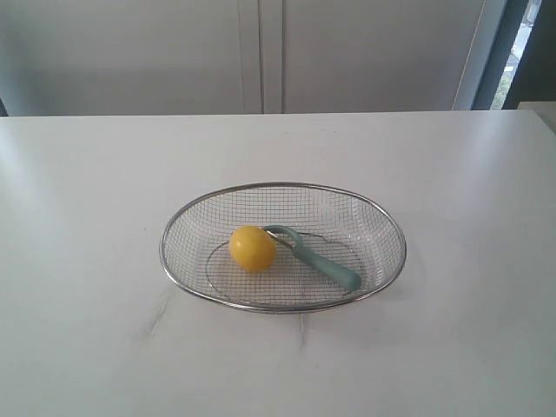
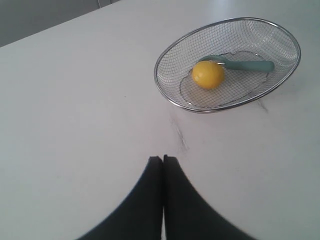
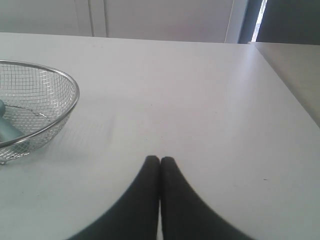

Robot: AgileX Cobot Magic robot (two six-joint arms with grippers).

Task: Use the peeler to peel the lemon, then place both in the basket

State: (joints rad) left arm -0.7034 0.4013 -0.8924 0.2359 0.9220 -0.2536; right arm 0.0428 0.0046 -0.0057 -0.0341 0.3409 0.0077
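The yellow lemon (image 1: 253, 248) lies inside the silver wire-mesh basket (image 1: 178, 224) at the middle of the white table. Beside it in the basket rests the teal-handled peeler (image 1: 326, 263), its blade head touching the lemon. In the left wrist view the lemon (image 2: 208, 74), peeler (image 2: 248, 65) and basket (image 2: 165, 55) lie well ahead of my left gripper (image 2: 163, 159), which is shut and empty over bare table. My right gripper (image 3: 160, 160) is shut and empty too, with the basket rim (image 3: 74, 85) and a bit of the peeler handle (image 3: 9, 131) off to its side. Neither arm shows in the exterior view.
The white table (image 1: 469, 174) spreads wide around the basket. Pale cabinet doors (image 1: 261, 52) stand behind the far edge. A faint scuff mark (image 2: 179, 135) lies on the table between the left gripper and the basket.
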